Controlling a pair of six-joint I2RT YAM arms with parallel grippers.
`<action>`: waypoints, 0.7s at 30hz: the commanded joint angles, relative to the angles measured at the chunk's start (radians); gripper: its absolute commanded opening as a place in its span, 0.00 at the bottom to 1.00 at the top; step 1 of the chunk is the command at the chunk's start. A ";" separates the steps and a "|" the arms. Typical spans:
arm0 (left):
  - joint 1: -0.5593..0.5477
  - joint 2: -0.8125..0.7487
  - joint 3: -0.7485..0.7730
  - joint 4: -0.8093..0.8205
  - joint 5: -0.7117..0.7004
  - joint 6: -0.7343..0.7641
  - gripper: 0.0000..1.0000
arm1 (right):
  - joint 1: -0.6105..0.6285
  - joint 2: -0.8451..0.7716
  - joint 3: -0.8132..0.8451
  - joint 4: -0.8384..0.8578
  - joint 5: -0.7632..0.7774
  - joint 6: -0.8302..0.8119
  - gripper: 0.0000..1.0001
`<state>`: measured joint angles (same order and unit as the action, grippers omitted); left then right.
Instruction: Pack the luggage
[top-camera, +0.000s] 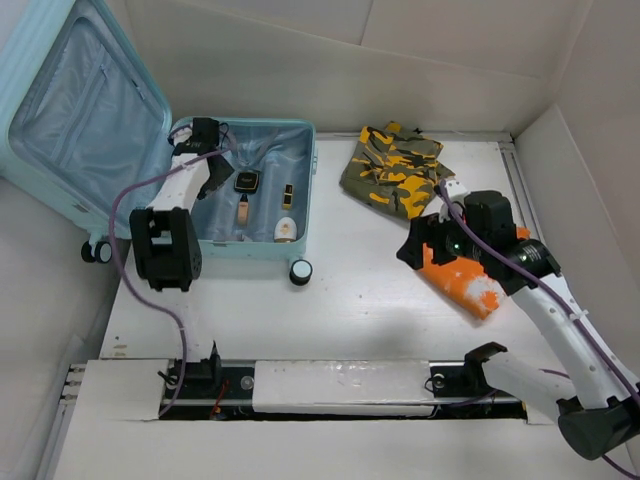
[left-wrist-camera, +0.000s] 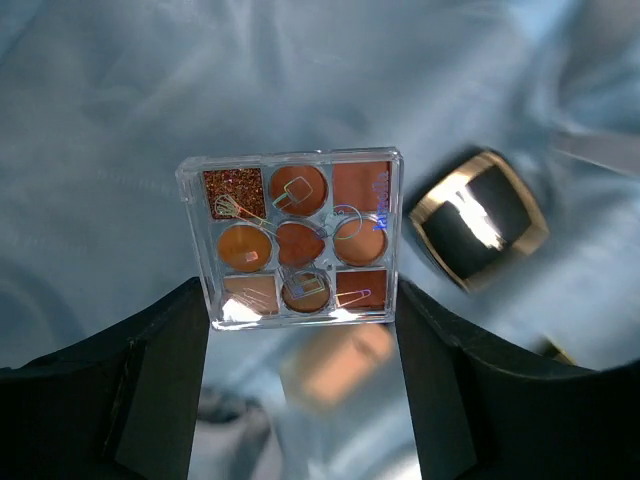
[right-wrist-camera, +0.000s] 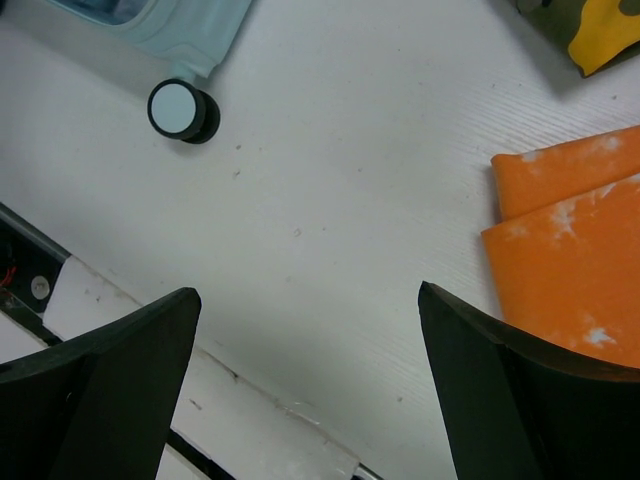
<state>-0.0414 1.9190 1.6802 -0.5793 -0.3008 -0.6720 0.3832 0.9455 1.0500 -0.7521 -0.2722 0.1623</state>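
Nearest the bases, the right gripper (right-wrist-camera: 308, 292) is hovering over the white counter (top-camera: 340, 300) at roughly 4 o'clock of the top view. Its fingers are standing wide apart, gripping nothing. A folded orange cloth with white blotches (top-camera: 465, 285) is lying flat at 3 o'clock in the right wrist view, apart from both fingers. A black-and-white caster wheel (right-wrist-camera: 180, 110) is resting on the counter at 10 o'clock in that view.

The large pale aqua-blue hard-shell luggage (top-camera: 240, 250) is lying open at 10 o'clock of the counter, with its lid raised at the far left. A beige tube (top-camera: 242, 210) and a white oval item (top-camera: 285, 231) are lying toward the lined base's near wall.

The left gripper (left-wrist-camera: 300, 285) is reaching into that base. It is clamped on a clear square eyeshadow palette with brown pans (left-wrist-camera: 295, 240), one finger pressing each side. A blurred black square compact with a gold rim (left-wrist-camera: 478, 217) is sitting at the palette's 3 o'clock.

At 1 o'clock, a crumpled green-and-yellow camouflage garment (top-camera: 395, 170) is lying near the luggage's right wall, not touching it.
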 joint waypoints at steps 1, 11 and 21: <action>0.050 0.127 0.145 -0.088 0.015 0.052 0.46 | 0.025 -0.014 0.033 0.031 0.017 0.037 0.96; 0.068 0.088 0.222 -0.038 0.115 0.095 0.83 | 0.048 -0.067 0.033 0.011 0.106 0.100 0.97; -0.280 -0.178 0.220 0.070 0.324 0.057 0.82 | 0.048 -0.008 0.182 0.011 0.281 0.178 0.88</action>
<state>-0.1974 1.8000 1.8721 -0.5564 -0.0868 -0.5896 0.4213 0.9623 1.1465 -0.7639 -0.1032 0.2886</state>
